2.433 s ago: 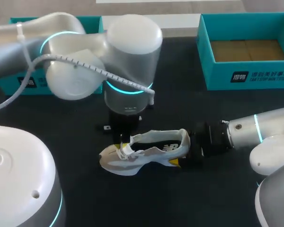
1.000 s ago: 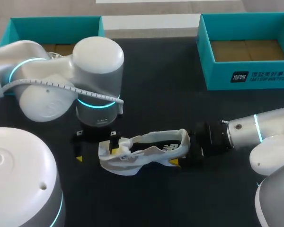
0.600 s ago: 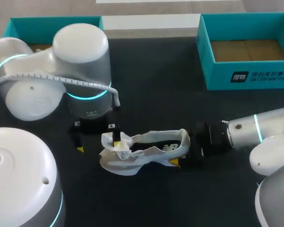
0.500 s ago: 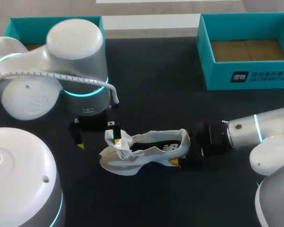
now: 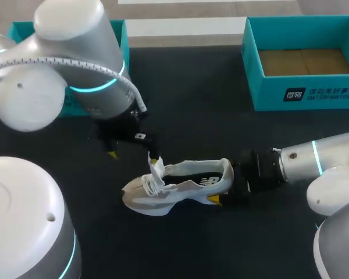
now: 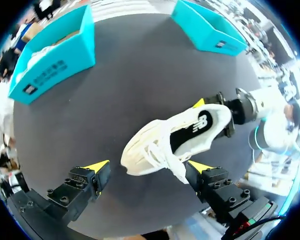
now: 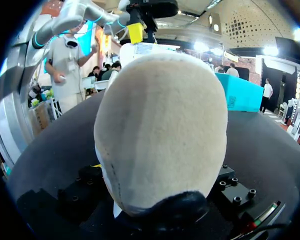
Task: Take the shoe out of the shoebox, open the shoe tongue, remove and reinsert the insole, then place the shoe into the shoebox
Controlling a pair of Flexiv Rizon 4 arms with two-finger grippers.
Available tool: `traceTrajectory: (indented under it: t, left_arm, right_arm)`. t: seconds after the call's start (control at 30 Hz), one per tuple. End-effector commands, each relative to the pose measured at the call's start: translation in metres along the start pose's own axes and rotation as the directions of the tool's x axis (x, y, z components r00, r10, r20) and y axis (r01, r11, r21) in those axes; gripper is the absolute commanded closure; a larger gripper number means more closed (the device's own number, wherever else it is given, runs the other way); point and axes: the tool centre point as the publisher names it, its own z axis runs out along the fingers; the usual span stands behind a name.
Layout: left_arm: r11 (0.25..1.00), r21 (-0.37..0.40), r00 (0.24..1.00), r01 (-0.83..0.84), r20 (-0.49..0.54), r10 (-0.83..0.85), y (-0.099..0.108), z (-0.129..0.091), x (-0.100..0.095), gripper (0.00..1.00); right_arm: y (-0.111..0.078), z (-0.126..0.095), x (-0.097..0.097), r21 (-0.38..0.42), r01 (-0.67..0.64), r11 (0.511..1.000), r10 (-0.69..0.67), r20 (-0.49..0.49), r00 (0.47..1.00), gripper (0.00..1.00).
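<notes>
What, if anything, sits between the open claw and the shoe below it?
Nothing visible. The left gripper hangs open over the white shoe's toe end, its laces beside one fingertip, with bare black table around. The right gripper grips the heel, at the far end.

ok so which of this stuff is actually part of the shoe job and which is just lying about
Part of the job:
shoe
right pincer, shut on the shoe
left pincer, open above it
right shoebox, empty, probably in use

Likely part of it too:
left shoebox, something white inside
</notes>
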Motion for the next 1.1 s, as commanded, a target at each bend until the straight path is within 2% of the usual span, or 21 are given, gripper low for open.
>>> traceTrajectory:
  t: [0.03,0.17,0.2,0.23,0.27,0.5,0.57,0.6,0.63,0.67,0.7,0.73,0.77,0.9,1.1]
  left_arm:
    - [0.964,-0.05,0.964,-0.26,0.036,0.262,-0.016,-0.016,0.025,0.0]
    - [0.876,-0.053,0.877,-0.479,0.013,0.48,-0.017,-0.031,0.045,0.0]
    - [0.837,-0.043,0.838,-0.546,-0.009,0.546,-0.018,-0.036,0.05,0.04]
    - [0.807,-0.038,0.808,-0.589,-0.015,0.589,-0.019,-0.04,0.054,0.19]
    - [0.776,-0.03,0.776,-0.63,-0.014,0.63,-0.02,-0.043,0.057,0.27]
    - [0.532,0.057,0.524,-0.845,-0.117,0.844,-0.022,-0.064,0.075,0.24]
    - [0.466,0.076,0.454,-0.881,-0.137,0.88,-0.022,-0.068,0.078,0.31]
    - [0.428,0.086,0.413,-0.9,-0.149,0.899,-0.022,-0.07,0.079,0.37]
    - [0.389,0.091,0.372,-0.917,-0.158,0.915,-0.021,-0.071,0.081,0.51]
    - [0.363,0.101,0.345,-0.926,-0.162,0.925,-0.021,-0.071,0.082,0.52]
    - [0.315,0.113,0.293,-0.942,-0.179,0.939,-0.02,-0.072,0.084,0.62]
    - [0.282,0.127,0.255,-0.951,-0.195,0.947,-0.019,-0.072,0.086,0.89]
    - [0.264,0.136,0.233,-0.955,-0.207,0.95,-0.019,-0.073,0.087,0.98]
    - [0.155,0.155,0.116,-0.976,-0.238,0.964,-0.018,-0.072,0.096,1.0]
    - [0.065,0.106,0.034,-0.992,-0.27,0.962,-0.016,-0.056,0.107,1.0]
  right_arm:
    - [-0.002,0.005,-0.001,0.003,0.0,1.0,0.0,0.003,1.0,1.0]
    - [-0.002,0.005,-0.001,0.003,0.0,1.0,0.0,0.003,1.0,1.0]
    - [-0.002,0.005,-0.001,0.003,0.0,1.0,0.0,0.003,1.0,1.0]
    - [-0.002,0.005,-0.001,0.003,0.0,1.0,0.0,0.003,1.0,1.0]
    - [-0.002,0.005,-0.001,0.003,0.0,1.0,0.0,0.003,1.0,1.0]
    - [-0.002,0.005,-0.001,0.003,0.0,1.0,0.0,0.003,1.0,1.0]
    - [-0.002,0.005,-0.001,0.003,0.0,1.0,0.0,0.003,1.0,1.0]
    - [-0.002,0.005,-0.001,0.003,0.0,1.0,0.0,0.003,1.0,1.0]
    - [-0.002,0.005,-0.001,0.003,0.0,1.0,0.0,0.003,1.0,1.0]
    - [-0.002,0.005,-0.001,0.003,0.0,1.0,0.0,0.003,1.0,1.0]
    - [-0.002,0.005,-0.001,0.003,0.0,1.0,0.0,0.003,1.0,1.0]
    - [-0.002,0.005,-0.001,0.003,0.0,1.0,0.0,0.003,1.0,1.0]
    - [-0.002,0.005,-0.001,0.003,0.0,1.0,0.0,0.003,1.0,1.0]
    - [-0.002,0.005,-0.001,0.003,0.0,1.0,0.0,0.003,1.0,1.0]
    - [-0.002,0.005,-0.001,0.003,0.0,1.0,0.0,0.003,1.0,1.0]
